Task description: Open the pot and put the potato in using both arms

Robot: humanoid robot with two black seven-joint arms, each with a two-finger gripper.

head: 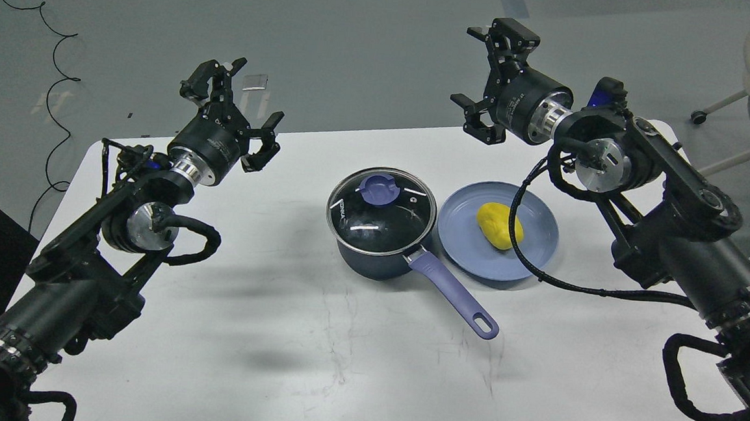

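Both arms are up and off the table (pixel 211 331), nothing in hand. The left gripper (pixel 231 114) hangs above the far left of the table, jaws spread apart and empty. The right gripper (pixel 497 78) sits high beyond the far edge, jaws also apart, holding nothing. Centre stage is the pot (pixel 372 252), its glass lid (pixel 381 214) on, purple knob (pixel 378 189) up top for a clean pinch from above. Its handle (pixel 451 293) points toward the near right, out of the way. Touching the pot's right side is the blue plate (pixel 528 265), with the potato (pixel 500 225) lying on it, so the right arm looks the likelier one for the potato and the left for the lid. There's plenty of bare table to the left for parking that lid. Watch the right arm's cable (pixel 528 259) drooping across the plate.
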